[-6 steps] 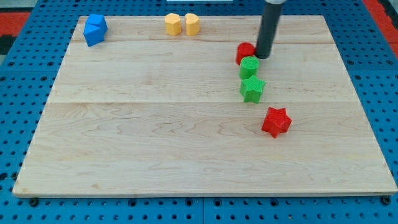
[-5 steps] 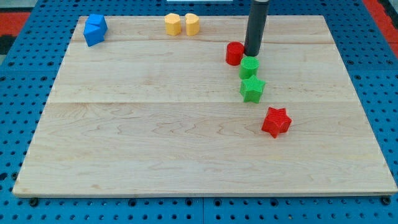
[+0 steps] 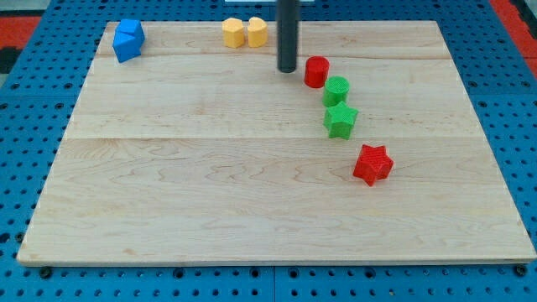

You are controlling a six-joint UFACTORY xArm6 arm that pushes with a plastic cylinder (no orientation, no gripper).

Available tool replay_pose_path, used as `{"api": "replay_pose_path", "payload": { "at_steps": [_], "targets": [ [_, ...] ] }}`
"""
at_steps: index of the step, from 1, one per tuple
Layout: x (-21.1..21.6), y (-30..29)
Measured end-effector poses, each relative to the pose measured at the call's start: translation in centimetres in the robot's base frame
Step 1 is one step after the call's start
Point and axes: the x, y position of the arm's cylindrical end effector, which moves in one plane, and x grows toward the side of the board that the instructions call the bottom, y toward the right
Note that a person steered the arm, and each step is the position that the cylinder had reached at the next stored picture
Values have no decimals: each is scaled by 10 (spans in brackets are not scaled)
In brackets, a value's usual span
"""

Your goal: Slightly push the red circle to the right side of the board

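Note:
The red circle (image 3: 316, 71) sits in the upper middle-right of the wooden board (image 3: 210, 201). My tip (image 3: 287, 70) is just to the left of it, a small gap apart. A green circle (image 3: 336, 90) touches the red circle at its lower right. A green star (image 3: 341, 120) lies just below the green circle.
A red star (image 3: 372, 164) lies lower right of the green star. Two yellow blocks (image 3: 233, 33) (image 3: 258, 32) stand side by side near the view's top, just left of the rod. Two blue blocks (image 3: 128, 39) sit at the top left corner.
My tip has moved from the right of the red circle to its left. The red circle was shifted a little leftward early on and now rests still.

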Motion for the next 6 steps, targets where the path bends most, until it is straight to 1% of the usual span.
{"api": "replay_pose_path", "payload": {
  "at_steps": [2, 3, 4, 5, 6],
  "targets": [
    [-1, 3],
    [-6, 29],
    [-12, -4],
    [8, -108],
    [15, -250]
  ]
}}
